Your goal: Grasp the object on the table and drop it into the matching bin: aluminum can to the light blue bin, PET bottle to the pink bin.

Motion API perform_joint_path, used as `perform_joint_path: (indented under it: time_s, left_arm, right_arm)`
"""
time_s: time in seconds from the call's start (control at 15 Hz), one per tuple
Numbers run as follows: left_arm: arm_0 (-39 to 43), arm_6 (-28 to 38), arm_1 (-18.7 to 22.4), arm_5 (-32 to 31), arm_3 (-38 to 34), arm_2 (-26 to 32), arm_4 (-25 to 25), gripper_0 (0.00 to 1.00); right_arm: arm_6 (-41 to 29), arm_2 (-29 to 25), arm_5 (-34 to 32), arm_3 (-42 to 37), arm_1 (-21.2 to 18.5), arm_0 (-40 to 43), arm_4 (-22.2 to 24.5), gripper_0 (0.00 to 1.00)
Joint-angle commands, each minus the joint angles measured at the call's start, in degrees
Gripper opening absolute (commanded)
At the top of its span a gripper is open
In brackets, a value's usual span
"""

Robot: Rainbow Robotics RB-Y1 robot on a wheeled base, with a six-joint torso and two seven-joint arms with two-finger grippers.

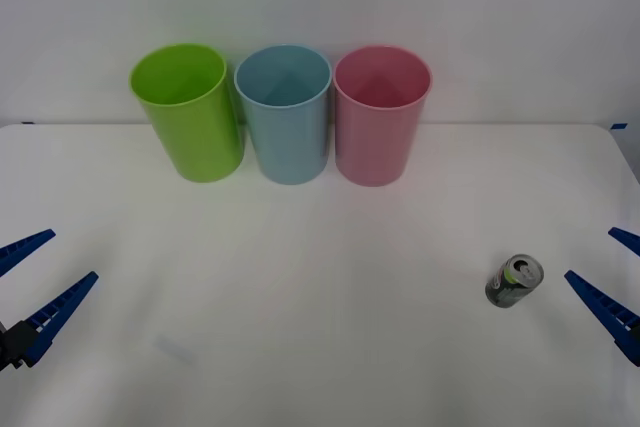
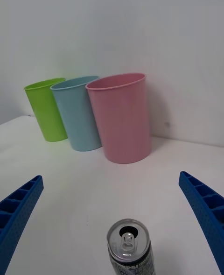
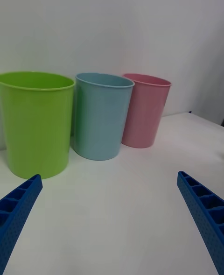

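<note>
lower right of the front view: right gripper (image 1: 607, 269) low at the frame edge, blue fingers spread wide, nothing held. just left of it, aluminum can (image 1: 514, 281) upright on the white table (image 1: 320, 347), apart from the fingers, silver top and pull tab showing; possibly leaning a little, hard to judge from this angle. in the right wrist view, same can (image 2: 130, 253) at bottom centre, between the two parted fingers (image 2: 18, 214), touching neither. lower left of the front view: left gripper (image 1: 40, 272) also spread wide, empty, bare tabletop ahead of it. across the upper middle, a row of three at the table's far edge: lime green bin (image 1: 188, 112) at left, light blue bin (image 1: 285, 114) in the centre, pink bin (image 1: 380, 114) at right, all upright, side by side, well apart from the can.
</note>
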Motion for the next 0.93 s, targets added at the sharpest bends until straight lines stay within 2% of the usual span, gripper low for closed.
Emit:
perform_joint_path:
  time_s: [0.07, 0.2, 0.93]
  left_arm:
    - [0.0, 0.0, 0.0, 0.0, 0.0, 0.0, 0.0, 1.0]
    - [0.0, 0.0, 0.0, 0.0, 0.0, 0.0, 0.0, 1.0]
    - [0.0, 0.0, 0.0, 0.0, 0.0, 0.0, 0.0, 1.0]
  right_arm:
    - [0.0, 0.0, 0.0, 0.0, 0.0, 0.0, 0.0, 1.0]
    - [0.0, -0.1, 0.0, 1.0, 0.8, 0.6, 0.0, 1.0]
    - [1.8, 0.9, 0.2, 1.0, -2.1, 5.0, -0.9, 1.0]
